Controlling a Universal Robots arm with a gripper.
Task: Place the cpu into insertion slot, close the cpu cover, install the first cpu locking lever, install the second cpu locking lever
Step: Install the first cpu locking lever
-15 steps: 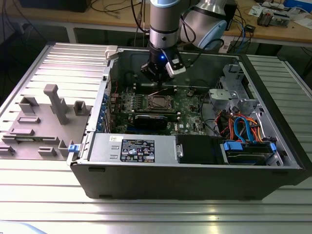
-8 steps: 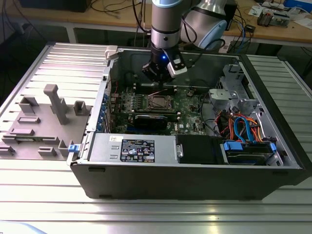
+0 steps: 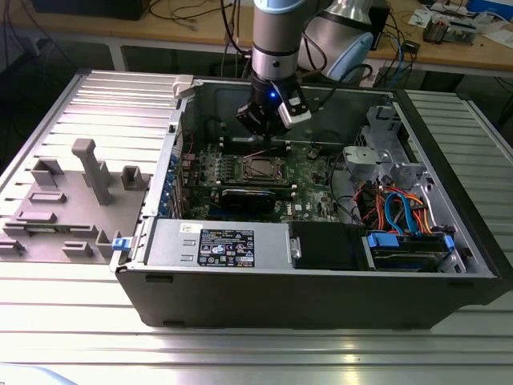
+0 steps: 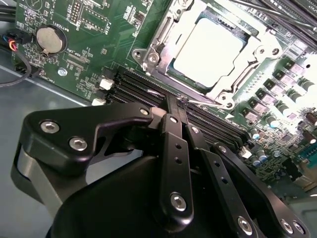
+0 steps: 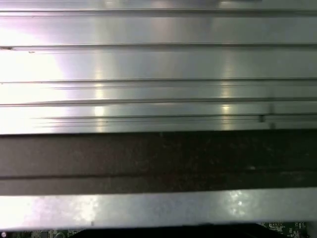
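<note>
In the second wrist view the cpu point(image 4: 208, 47), a silver-grey square, lies in the insertion slot point(image 4: 148, 54) on the green board. The cpu cover point(image 4: 250, 67), a silvery frame, lies down around it. A thin wire locking lever point(image 4: 205, 103) runs along the socket edge nearest the gripper. My gripper point(image 4: 174, 110) has its black fingers point(image 4: 173, 144) drawn together, with the tips right at the end of that lever, over the memory slots. In the exterior view the gripper point(image 3: 256, 130) hangs inside the open computer case, just behind the insertion slot point(image 3: 260, 167).
Long memory slots point(image 4: 133, 87) and a coin battery point(image 4: 49, 39) lie near the socket. A power supply point(image 3: 216, 245), a drive cage point(image 3: 393, 152) and coloured cables point(image 3: 397, 212) crowd the case. A grey fixture point(image 3: 76, 200) stands on the exterior view's left. The case wall point(image 5: 158, 153) is close.
</note>
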